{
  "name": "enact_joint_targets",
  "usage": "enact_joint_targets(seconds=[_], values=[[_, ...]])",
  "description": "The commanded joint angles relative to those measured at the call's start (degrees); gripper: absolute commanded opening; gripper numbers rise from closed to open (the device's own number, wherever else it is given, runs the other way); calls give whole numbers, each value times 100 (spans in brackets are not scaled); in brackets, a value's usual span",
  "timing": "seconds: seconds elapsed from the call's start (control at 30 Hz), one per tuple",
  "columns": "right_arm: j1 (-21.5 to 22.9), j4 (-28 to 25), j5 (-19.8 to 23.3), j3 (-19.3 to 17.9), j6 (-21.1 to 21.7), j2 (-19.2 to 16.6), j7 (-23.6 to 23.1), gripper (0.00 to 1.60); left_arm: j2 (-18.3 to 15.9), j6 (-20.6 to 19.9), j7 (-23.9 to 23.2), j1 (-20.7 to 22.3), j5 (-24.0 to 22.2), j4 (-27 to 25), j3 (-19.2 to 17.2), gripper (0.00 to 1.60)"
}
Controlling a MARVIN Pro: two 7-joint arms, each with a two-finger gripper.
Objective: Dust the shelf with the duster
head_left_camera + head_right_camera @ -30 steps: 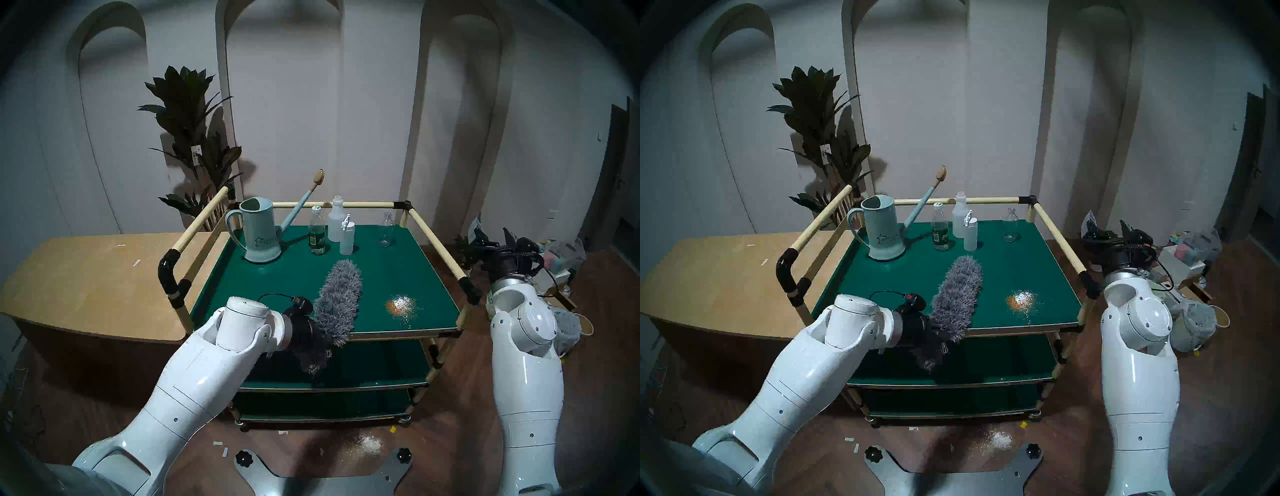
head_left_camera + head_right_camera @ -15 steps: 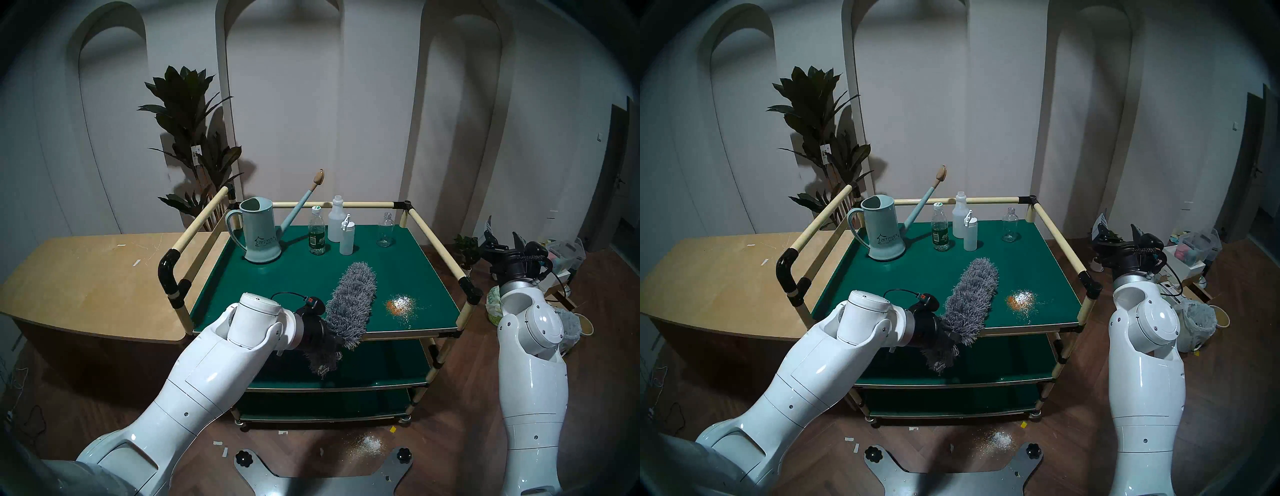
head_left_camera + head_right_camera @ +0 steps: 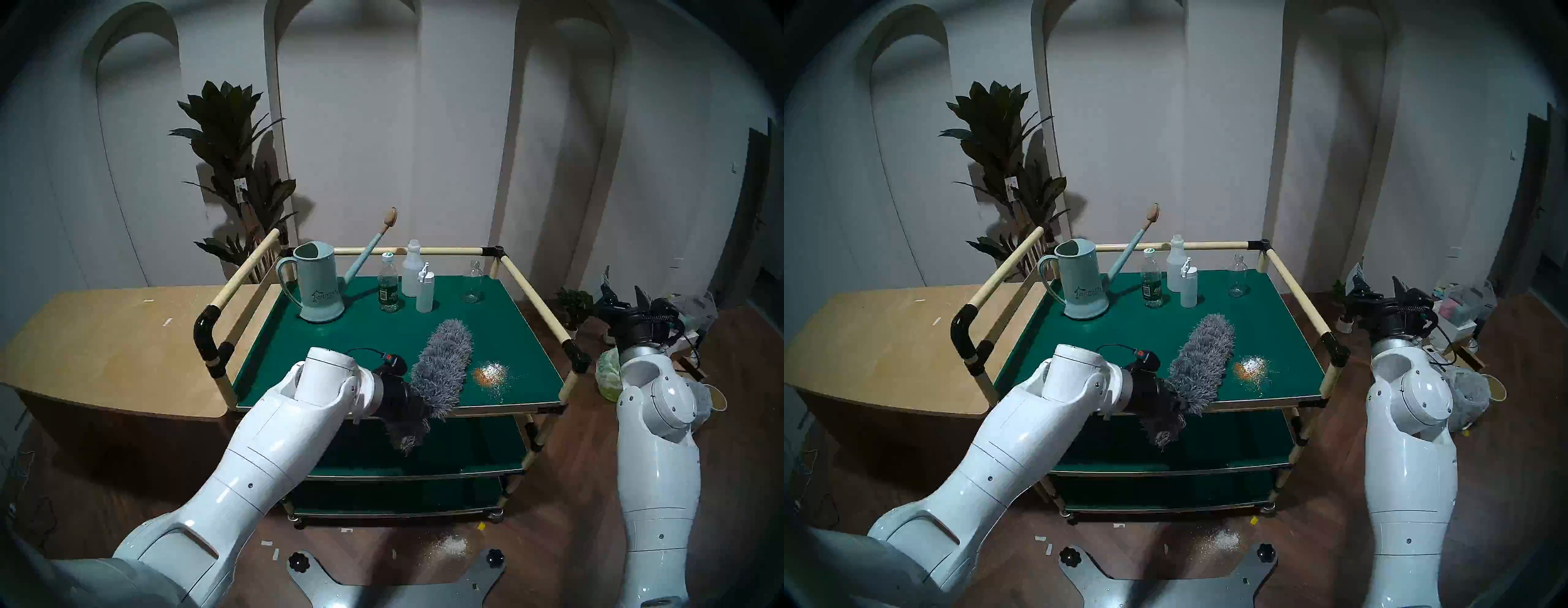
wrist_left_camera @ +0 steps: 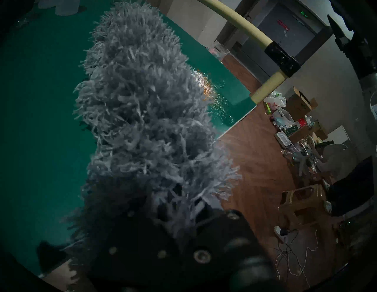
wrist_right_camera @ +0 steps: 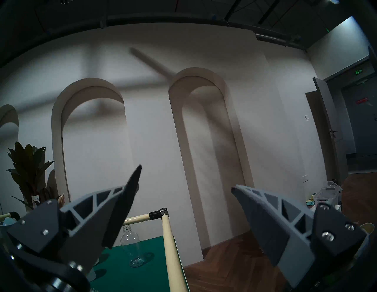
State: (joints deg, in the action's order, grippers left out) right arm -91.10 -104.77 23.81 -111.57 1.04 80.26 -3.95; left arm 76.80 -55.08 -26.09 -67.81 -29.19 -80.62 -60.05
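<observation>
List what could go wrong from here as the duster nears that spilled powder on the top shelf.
1. The powder pile sits near the shelf front edge; the duster sweeping rightward could push it onto the floor, where powder already lies.
2. The left gripper grips through the fluff at the duster's base, so it might slip or twist.
3. A long stroke toward the back could knock the white pump bottle.

Shaggy cloth duster (image 3: 445,365) — matt shelf (image 3: 352,339)
</observation>
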Motion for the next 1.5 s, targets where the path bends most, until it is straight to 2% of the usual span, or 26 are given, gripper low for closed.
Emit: enact_joint_targets(seconds=[0.0,0.2,0.77,0.87,1.47], values=[[71,-49,42,-88,-58,-56,-37,160,226,8,-99,307,-35,87,179,0],[96,-6,49,-116,-58,-71,-50,160,238,8,-196,417,-60,151,314,0],[98,63,27,-198,-89,-71,-32,160,-139,8,-1092,747,-47,144,1265,0],[90,62,26,-207,-93,-67,-31,160,-157,8,-1128,769,-50,121,1321,0],[115,165,-55,-186,-36,-158,-106,160,-295,8,-2322,1083,-267,510,2096,0]])
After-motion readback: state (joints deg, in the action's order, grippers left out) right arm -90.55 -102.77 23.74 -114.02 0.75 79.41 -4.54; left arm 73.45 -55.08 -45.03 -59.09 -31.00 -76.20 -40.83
